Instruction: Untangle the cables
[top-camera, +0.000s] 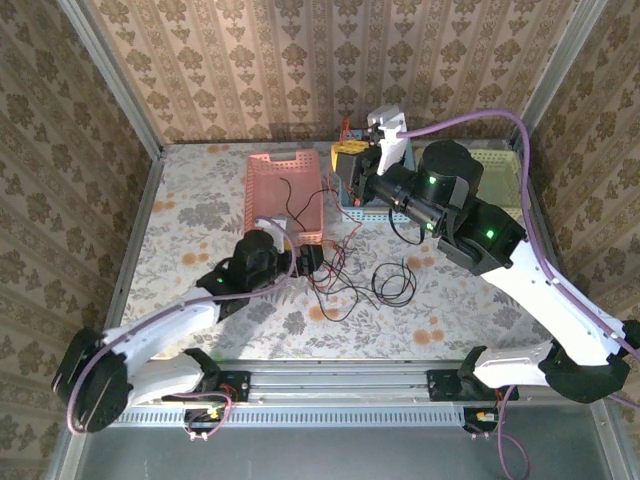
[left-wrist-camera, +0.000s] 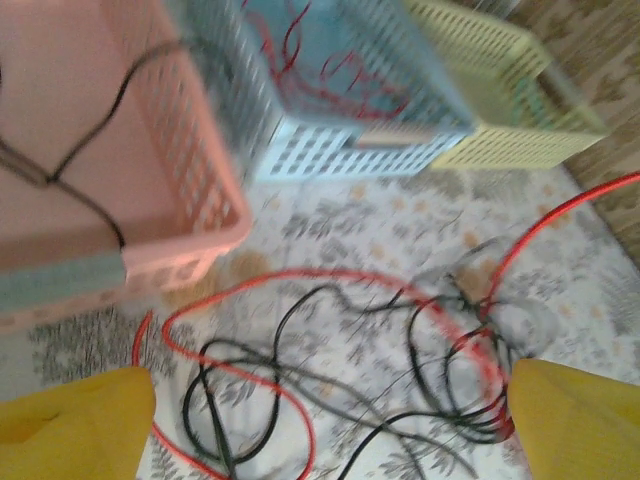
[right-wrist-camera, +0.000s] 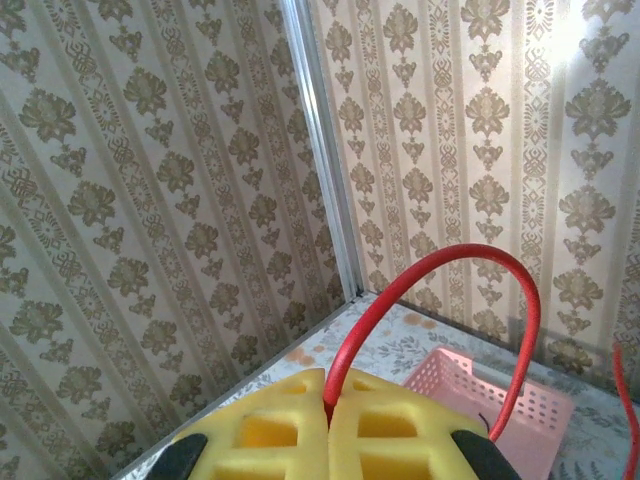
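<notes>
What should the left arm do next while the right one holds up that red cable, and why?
Probably lower the open left gripper onto the black loops and pinch them. The right gripper is shut on a red cable that seems to run back into the tangle, so holding those loops down should let it slide free.

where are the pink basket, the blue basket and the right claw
pink basket (top-camera: 266, 185), top external view, bare floor
blue basket (left-wrist-camera: 340, 152), left wrist view, front wall
right claw (right-wrist-camera: 328, 392), right wrist view, between fingertips shut on the red cable (right-wrist-camera: 455, 250)
</notes>
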